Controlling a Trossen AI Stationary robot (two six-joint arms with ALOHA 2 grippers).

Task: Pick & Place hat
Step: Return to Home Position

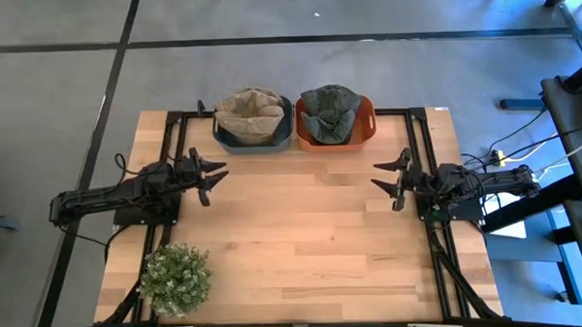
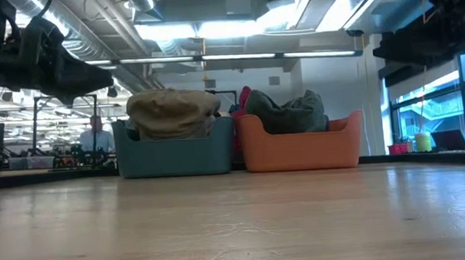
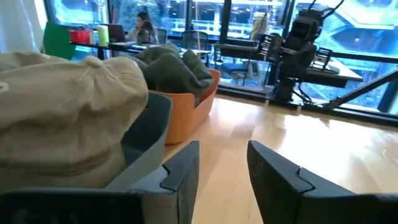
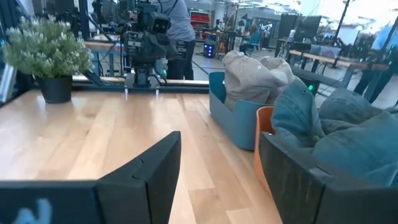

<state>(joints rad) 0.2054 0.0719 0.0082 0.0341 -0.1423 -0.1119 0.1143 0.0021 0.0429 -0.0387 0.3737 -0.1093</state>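
Beige hats (image 1: 250,112) are piled in a blue bin (image 1: 254,140) at the table's far edge. Dark grey-green hats (image 1: 328,112) fill the orange bin (image 1: 337,141) to its right. Both bins stand side by side in the low view, blue bin (image 2: 175,157) and orange bin (image 2: 300,148). My left gripper (image 1: 212,178) hovers open at the table's left side, just near of the blue bin, empty. My right gripper (image 1: 387,180) is open at the table's right side, near of the orange bin, empty. In the left wrist view a beige hat (image 3: 62,118) fills the near side.
A small potted plant (image 1: 175,277) stands at the table's near left corner. Bare wood (image 1: 303,231) stretches between the arms and toward the near edge. A black frame (image 1: 174,138) runs along the table's sides. People and desks show in the room beyond.
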